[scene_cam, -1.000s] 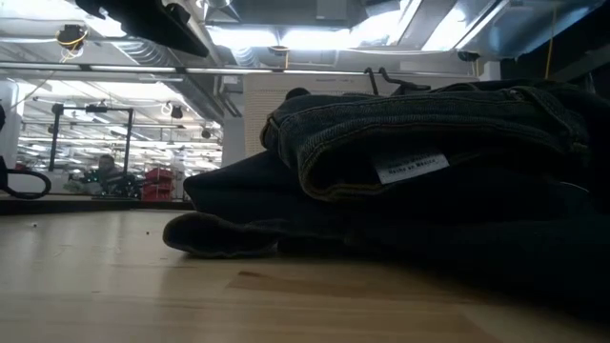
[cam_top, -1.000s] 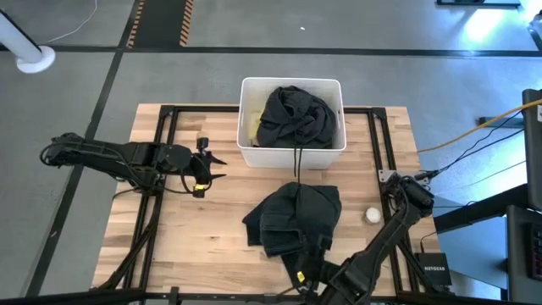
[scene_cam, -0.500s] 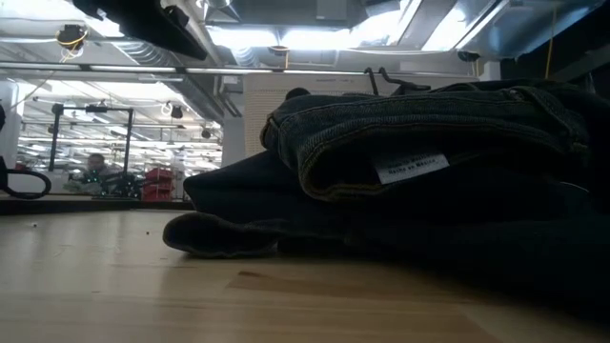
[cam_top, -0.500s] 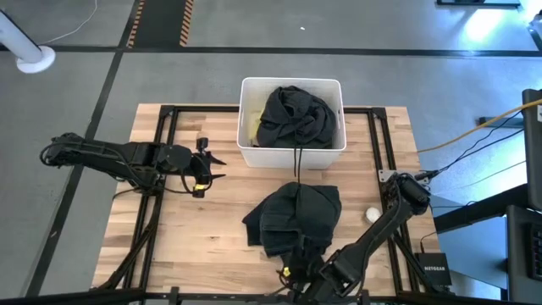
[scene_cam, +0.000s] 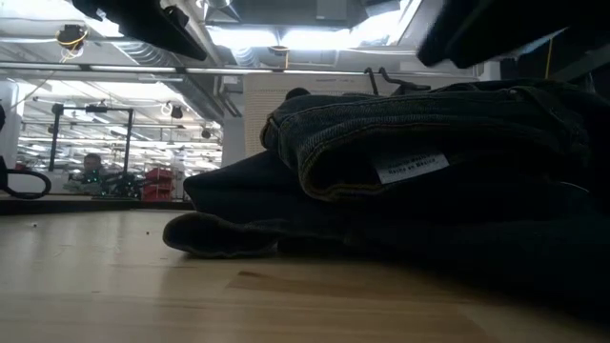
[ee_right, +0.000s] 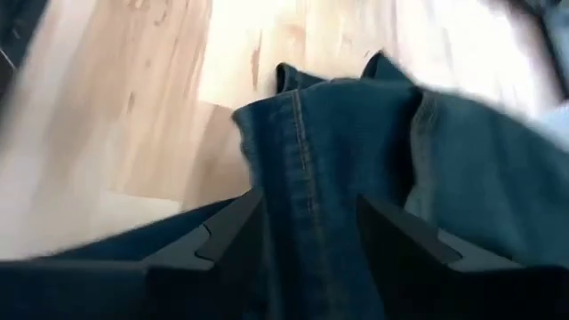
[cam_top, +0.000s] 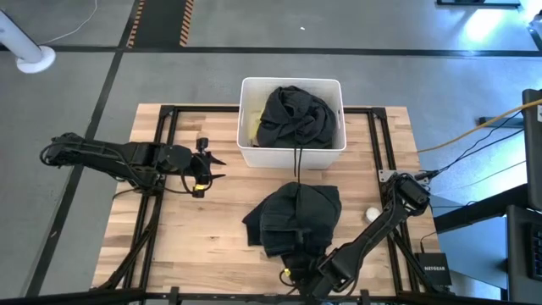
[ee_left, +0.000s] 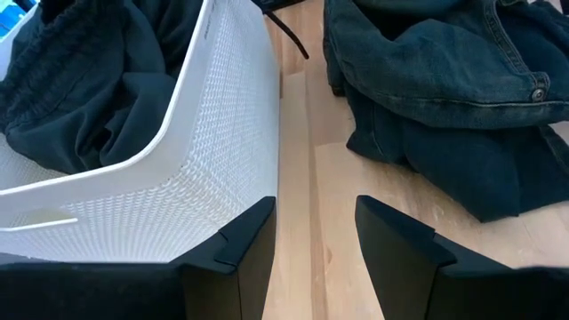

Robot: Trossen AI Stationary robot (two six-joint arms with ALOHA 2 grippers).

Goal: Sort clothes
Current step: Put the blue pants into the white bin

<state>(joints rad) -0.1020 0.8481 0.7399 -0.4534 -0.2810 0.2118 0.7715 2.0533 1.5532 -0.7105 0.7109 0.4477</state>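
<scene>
Swinging leftward along the table's near edge, our right gripper (cam_top: 292, 275) now sits at the near hem of the dark denim garment (cam_top: 296, 216), fingers (ee_right: 402, 244) spread either side of a fold, not yet closed. Beyond it, a black garment (cam_top: 295, 117) fills the white bin (cam_top: 248, 151). Our left gripper (cam_top: 213, 167) waits open, the bin just beside it.

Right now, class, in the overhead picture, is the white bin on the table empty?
No. The white bin holds a crumpled black garment that fills most of it.
</scene>
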